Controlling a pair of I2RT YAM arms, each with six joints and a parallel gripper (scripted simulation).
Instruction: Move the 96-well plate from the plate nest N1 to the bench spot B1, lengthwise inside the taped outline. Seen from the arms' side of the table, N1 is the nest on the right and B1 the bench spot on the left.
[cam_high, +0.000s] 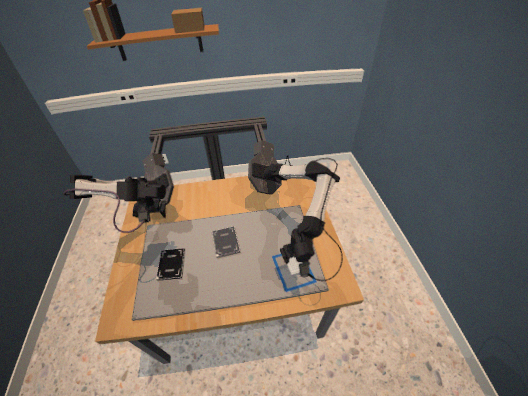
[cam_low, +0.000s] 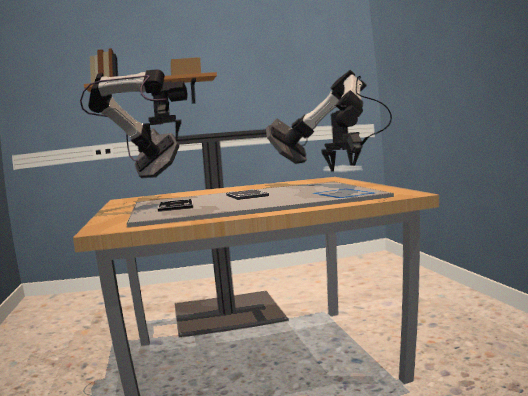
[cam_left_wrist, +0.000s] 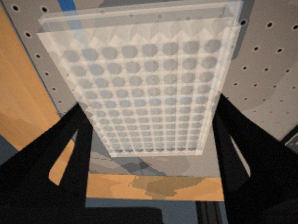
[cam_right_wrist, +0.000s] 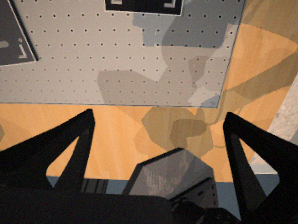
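The clear-white 96-well plate (cam_high: 295, 266) (cam_low: 344, 168) (cam_left_wrist: 150, 65) is held level in the air above the blue taped outline (cam_high: 279, 273) (cam_left_wrist: 67, 6) of B1. My left gripper (cam_high: 295, 263) (cam_low: 342, 167) (cam_left_wrist: 149, 99) is shut on the plate, one finger along each long side. The arm hides part of the outline in the top view. The black nest N1 (cam_high: 171, 264) (cam_low: 175, 202) holds no plate. My right gripper (cam_low: 165, 122) (cam_right_wrist: 159, 117) is open and empty, high near its own base.
A second, dark grey nest (cam_high: 226, 242) (cam_low: 247, 194) (cam_right_wrist: 15, 42) sits mid-board between N1 and the outline. The grey perforated board (cam_high: 200, 295) (cam_right_wrist: 65, 75) lies on the wooden table (cam_high: 230, 317). The arms' stand (cam_low: 212, 165) is behind the table.
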